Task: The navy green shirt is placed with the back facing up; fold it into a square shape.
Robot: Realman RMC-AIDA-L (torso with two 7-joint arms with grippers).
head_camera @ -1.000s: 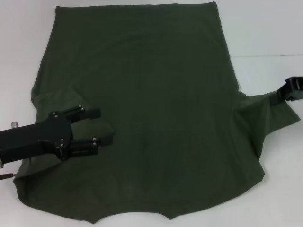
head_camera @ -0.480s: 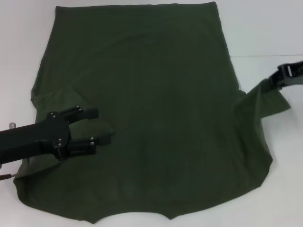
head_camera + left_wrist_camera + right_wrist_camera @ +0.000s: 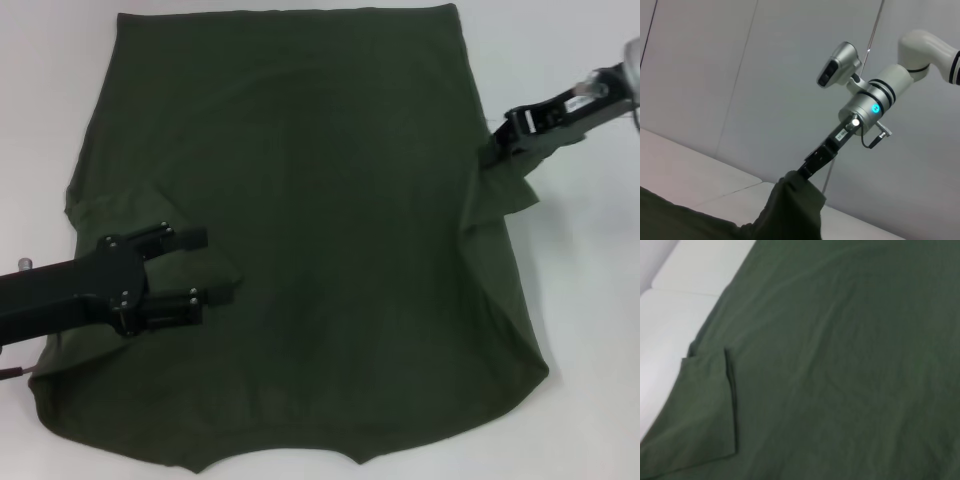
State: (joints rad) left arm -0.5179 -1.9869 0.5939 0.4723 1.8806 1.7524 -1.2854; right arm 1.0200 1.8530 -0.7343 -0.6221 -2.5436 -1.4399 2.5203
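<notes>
While my right gripper [image 3: 497, 143] carried the right sleeve [image 3: 503, 185] up and inward, the navy green shirt [image 3: 320, 200] lay back-up on the white table [image 3: 580, 300], spread across most of the head view with its hem at the far edge. A second before, that sleeve was held up off the table, out to the right, well clear of the body panel; half a second before, it was lifted higher. At this moment it hung bunched from my fingers just at the shirt's right side seam. My right fingers were pinched closed on the sleeve cloth; the left wrist view showed the fabric [image 3: 790, 207] draped from the tip of that gripper [image 3: 807, 170], raised off the table.

My left gripper [image 3: 200, 268] sat over the left sleeve [image 3: 120, 215] area, low on the shirt's left side. Its fingers stood apart, holding nothing that I could make out, and its position had barely shifted across the second.

Reading: the right-side fold was in progress, not finished. The sleeve had yet to be laid over the back panel, and the right edge of the shirt [image 3: 520, 330] had pulled inward and slanted. The right wrist view showed the left sleeve [image 3: 705, 410] lying flat with its hem seam visible. Likely next need: carry the sleeve farther across, lay it flat, let go.
</notes>
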